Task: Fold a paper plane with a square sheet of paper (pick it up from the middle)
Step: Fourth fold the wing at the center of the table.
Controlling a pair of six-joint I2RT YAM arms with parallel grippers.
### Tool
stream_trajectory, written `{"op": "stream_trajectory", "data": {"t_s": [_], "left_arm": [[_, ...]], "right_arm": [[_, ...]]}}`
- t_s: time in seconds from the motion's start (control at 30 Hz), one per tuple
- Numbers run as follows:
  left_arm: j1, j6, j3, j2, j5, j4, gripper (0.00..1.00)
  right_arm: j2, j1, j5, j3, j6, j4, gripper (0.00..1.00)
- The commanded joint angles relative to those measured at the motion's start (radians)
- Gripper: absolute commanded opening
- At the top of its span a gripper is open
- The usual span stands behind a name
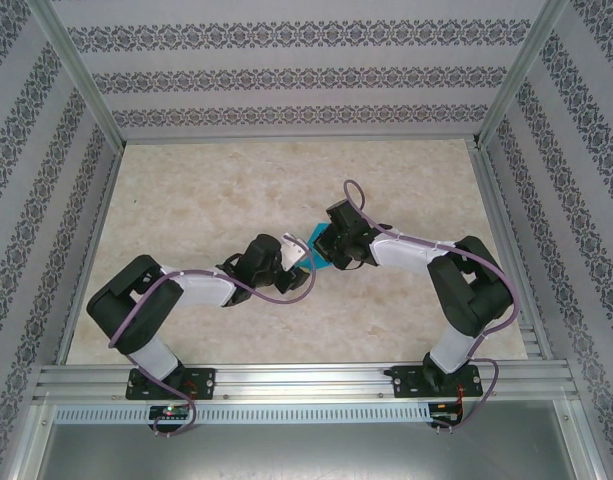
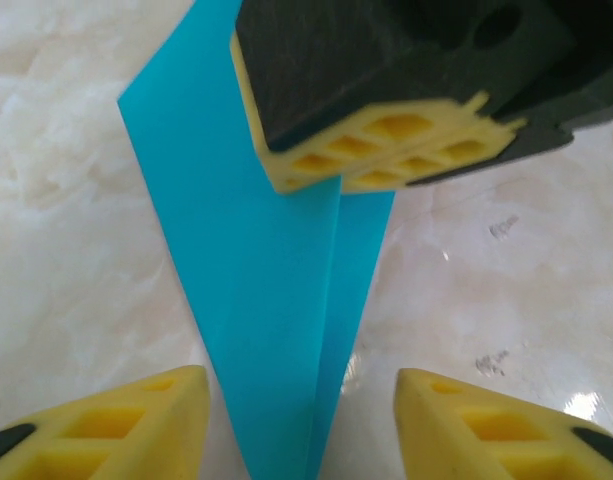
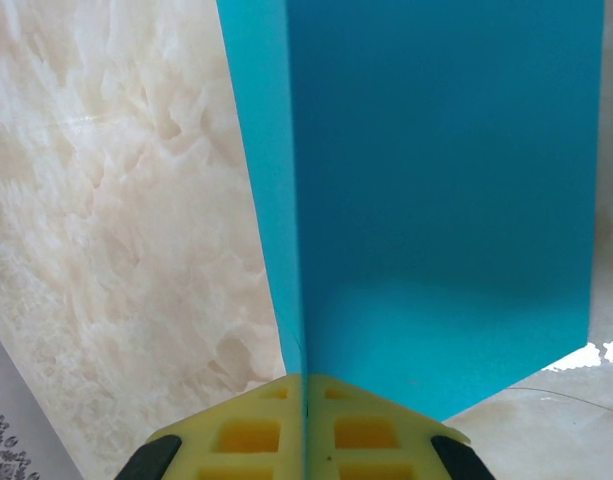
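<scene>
The cyan-blue paper plane is a slim pointed dart with a crease down its middle, hanging above the marble table. My right gripper is shut on its folded spine; in the left wrist view the same gripper pinches the wide end from above. My left gripper is open, its yellow fingers standing on either side of the pointed tip without touching it. From above, the paper shows as a small cyan patch between the left gripper and the right gripper.
The beige marble table top lies bare around the arms. Patterned walls and aluminium frame posts close in the back and both sides. A metal rail runs along the near edge by the arm bases.
</scene>
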Motion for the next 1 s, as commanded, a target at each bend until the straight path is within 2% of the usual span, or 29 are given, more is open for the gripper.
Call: {"op": "stream_trajectory", "data": {"t_s": [0.0,0.17,0.37,0.47,0.57,0.67,0.8,0.97], "left_arm": [[-0.012,0.056,-0.015,0.032,0.001,0.152,0.46],[-0.012,0.051,-0.028,0.08,-0.027,0.214,0.36],[-0.012,0.022,-0.061,0.094,-0.036,0.285,0.32],[-0.012,0.021,-0.07,0.097,-0.036,0.302,0.28],[-0.012,0.022,-0.07,0.103,-0.022,0.303,0.24],[-0.012,0.023,-0.066,0.107,-0.008,0.3,0.2],[-0.012,0.024,-0.058,0.119,0.013,0.287,0.18],[-0.012,0.009,-0.043,0.135,0.044,0.278,0.17]], "right_arm": [[0.008,-0.01,-0.022,0.026,0.025,-0.009,0.06],[0.008,-0.02,-0.05,0.031,0.034,-0.005,0.08],[0.008,-0.029,-0.064,0.025,0.046,-0.004,0.11],[0.008,-0.032,-0.068,0.026,0.043,-0.004,0.16],[0.008,-0.037,-0.081,0.026,0.028,-0.005,0.28],[0.005,-0.043,-0.094,0.023,0.007,-0.002,0.33],[0.014,-0.053,-0.123,0.015,-0.005,0.012,0.31],[0.033,-0.053,-0.155,0.011,-0.009,0.027,0.2]]}}
